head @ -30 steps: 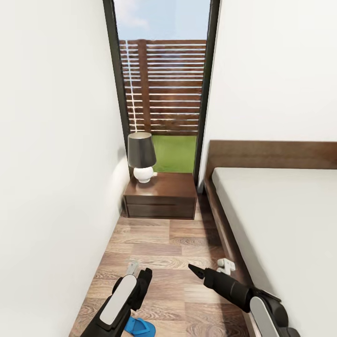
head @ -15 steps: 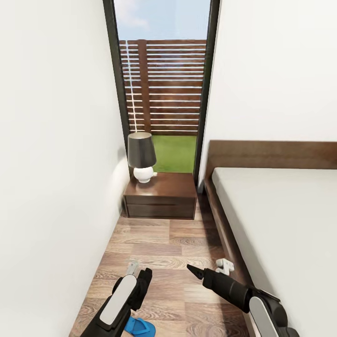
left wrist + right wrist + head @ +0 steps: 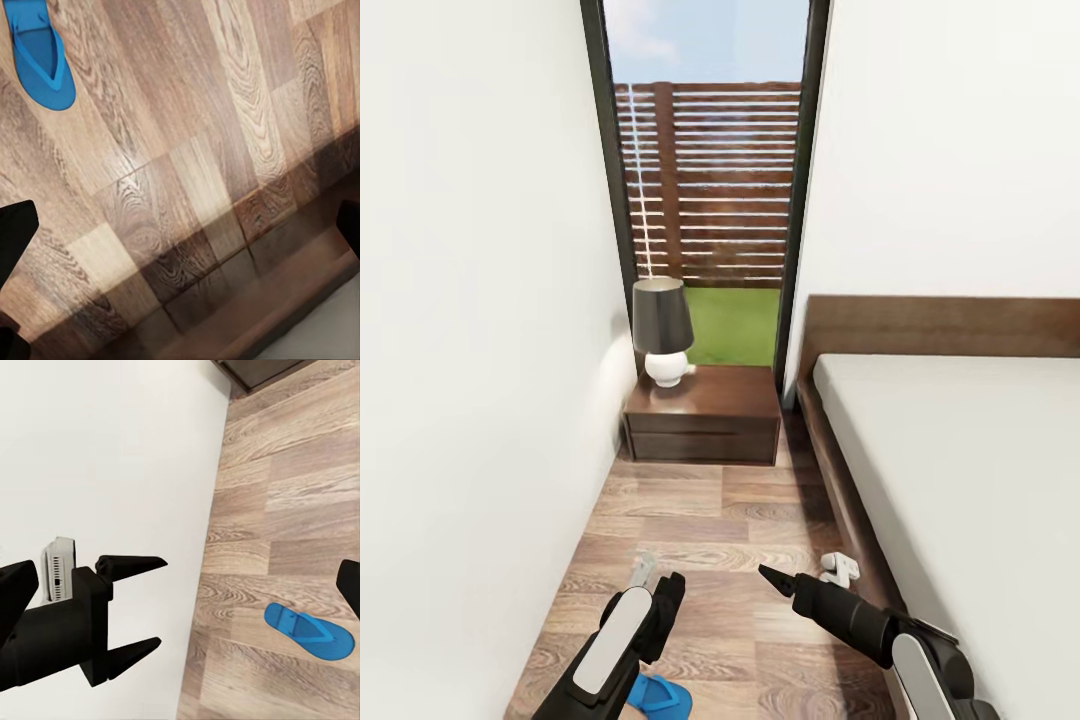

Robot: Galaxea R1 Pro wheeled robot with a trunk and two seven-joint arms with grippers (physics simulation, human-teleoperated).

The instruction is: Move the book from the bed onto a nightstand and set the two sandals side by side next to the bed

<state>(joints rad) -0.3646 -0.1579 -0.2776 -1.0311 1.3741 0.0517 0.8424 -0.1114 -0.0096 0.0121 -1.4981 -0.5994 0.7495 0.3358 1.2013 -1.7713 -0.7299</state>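
One bright blue sandal (image 3: 660,693) lies flat on the wood floor, half hidden under my left forearm; it also shows as the sandal (image 3: 41,52) and the sandal (image 3: 307,631). My left gripper (image 3: 665,592) hangs open above the floor just beyond it; the right wrist view shows this left gripper (image 3: 157,604) with its fingers spread and empty. My right gripper (image 3: 780,582) is open too, beside the bed (image 3: 960,470). The nightstand (image 3: 702,415) stands ahead by the window. The book and the second sandal are out of view.
A black-shaded lamp (image 3: 662,330) stands on the nightstand's left part. A white wall (image 3: 470,400) closes the aisle on the left and the bed's dark frame (image 3: 840,500) on the right. The tall window (image 3: 705,180) is behind the nightstand.
The whole picture has shifted slightly upward, so the camera has moved. Both arms and the sandal keep their places.
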